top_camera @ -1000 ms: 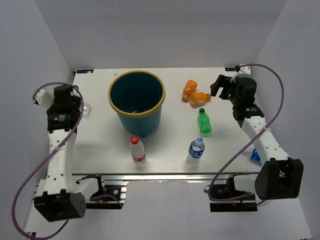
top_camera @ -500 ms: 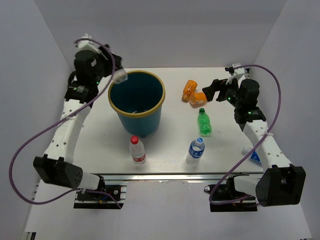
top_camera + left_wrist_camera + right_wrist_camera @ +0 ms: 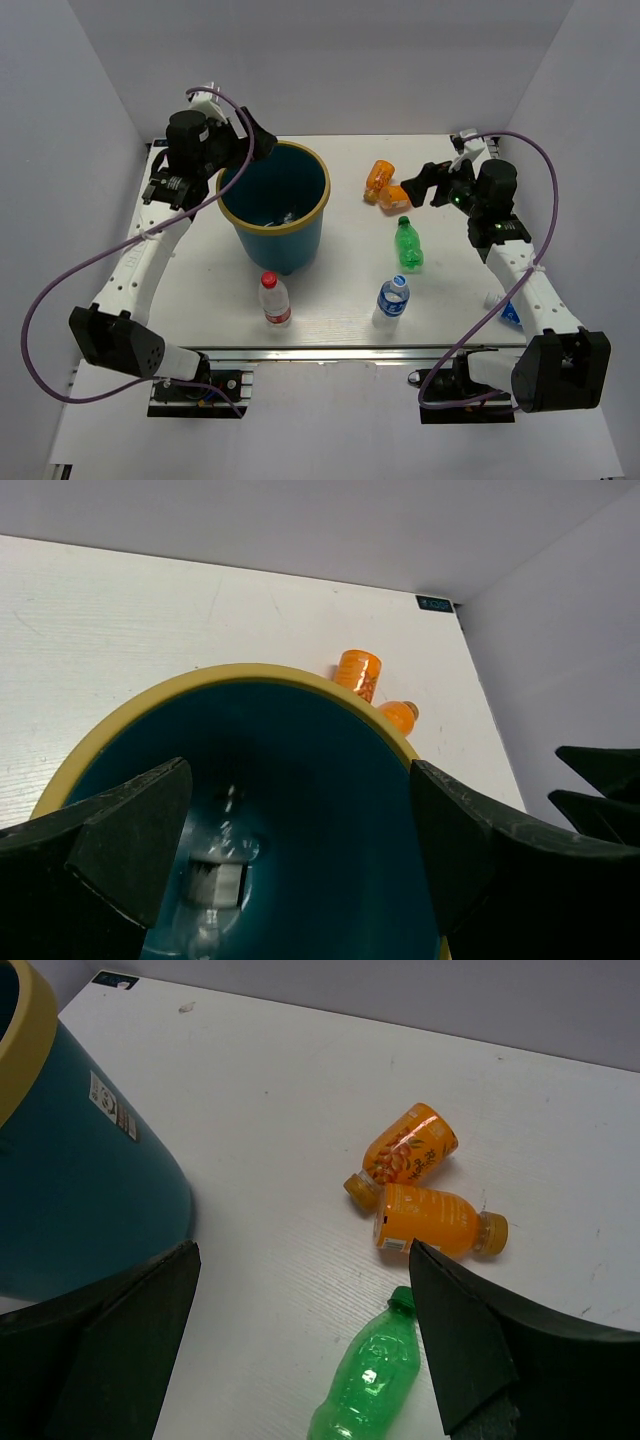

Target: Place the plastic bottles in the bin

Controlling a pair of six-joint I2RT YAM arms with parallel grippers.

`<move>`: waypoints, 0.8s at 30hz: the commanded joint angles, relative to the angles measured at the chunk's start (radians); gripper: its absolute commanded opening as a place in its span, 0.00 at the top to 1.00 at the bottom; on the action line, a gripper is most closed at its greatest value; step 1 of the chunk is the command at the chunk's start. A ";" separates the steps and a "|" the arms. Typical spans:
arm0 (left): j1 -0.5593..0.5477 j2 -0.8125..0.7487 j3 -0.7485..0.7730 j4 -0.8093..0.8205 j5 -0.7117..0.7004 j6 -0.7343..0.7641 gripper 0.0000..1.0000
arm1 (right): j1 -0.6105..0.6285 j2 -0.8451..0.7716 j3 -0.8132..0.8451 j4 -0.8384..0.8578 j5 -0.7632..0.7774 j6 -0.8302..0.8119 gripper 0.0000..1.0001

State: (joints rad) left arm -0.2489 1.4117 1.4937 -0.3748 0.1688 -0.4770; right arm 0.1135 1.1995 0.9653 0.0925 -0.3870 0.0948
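The teal bin point(image 3: 285, 235) with a yellowish rim stands at the back left of the table. My left gripper point(image 3: 252, 146) hangs open over its left rim, nothing between the fingers. In the left wrist view a clear bottle point(image 3: 215, 885) lies blurred at the bottom of the bin point(image 3: 250, 675). Two orange bottles point(image 3: 378, 177) point(image 3: 401, 195) and a green one point(image 3: 408, 245) lie right of the bin. My right gripper point(image 3: 432, 181) hovers open beside the orange bottles point(image 3: 410, 1155) point(image 3: 435, 1222), above the green bottle point(image 3: 370, 1380). A red-labelled bottle point(image 3: 274, 298) and a blue-labelled one point(image 3: 391, 298) stand upright near the front.
Another blue-labelled bottle point(image 3: 510, 313) lies at the table's right edge, partly behind my right arm. White walls close in the back and both sides. Purple cables loop off both arms. The right gripper's dark fingers point(image 3: 600, 780) show at the left wrist view's right edge.
My left arm swung from the table's left side up over the bin with a clear bottle, then opened; the bottle is now inside. My right gripper edged left towards the orange bottles.
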 commanded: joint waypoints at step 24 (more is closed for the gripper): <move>-0.207 -0.473 -0.217 -0.398 -0.310 -0.055 0.02 | 0.000 -0.130 -0.177 0.124 -0.027 0.160 0.11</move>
State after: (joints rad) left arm -0.4519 0.9611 1.2297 -0.6895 -0.1181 -0.5449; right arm 0.1135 1.0878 0.7956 0.1627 -0.3992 0.2401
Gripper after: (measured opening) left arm 0.982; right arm 0.895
